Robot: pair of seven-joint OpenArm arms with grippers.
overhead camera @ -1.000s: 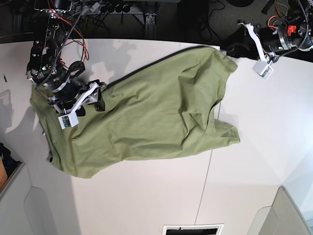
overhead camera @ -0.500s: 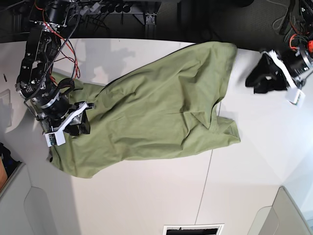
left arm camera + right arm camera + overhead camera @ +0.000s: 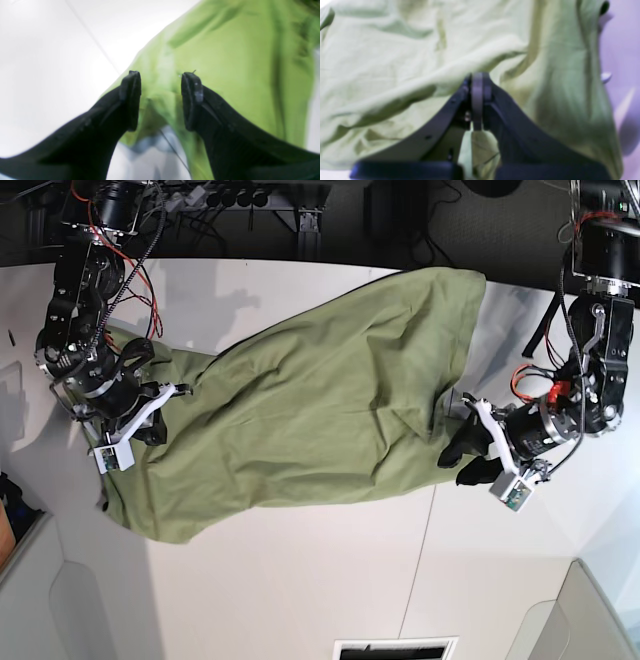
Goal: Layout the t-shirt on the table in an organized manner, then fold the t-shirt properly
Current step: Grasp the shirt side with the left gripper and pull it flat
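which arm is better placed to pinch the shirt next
Left. Its gripper has open jaws poised at the t-shirt edge. The right gripper is already shut on cloth at the other end.

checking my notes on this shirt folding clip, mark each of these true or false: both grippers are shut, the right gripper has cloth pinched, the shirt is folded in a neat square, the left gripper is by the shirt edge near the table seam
1. Both grippers are shut. False: the left gripper is open; only the right gripper is shut.
2. The right gripper has cloth pinched. True: its jaws meet on the t-shirt.
3. The shirt is folded in a neat square. False: it lies spread out and wrinkled on the table.
4. The left gripper is by the shirt edge near the seam. True.
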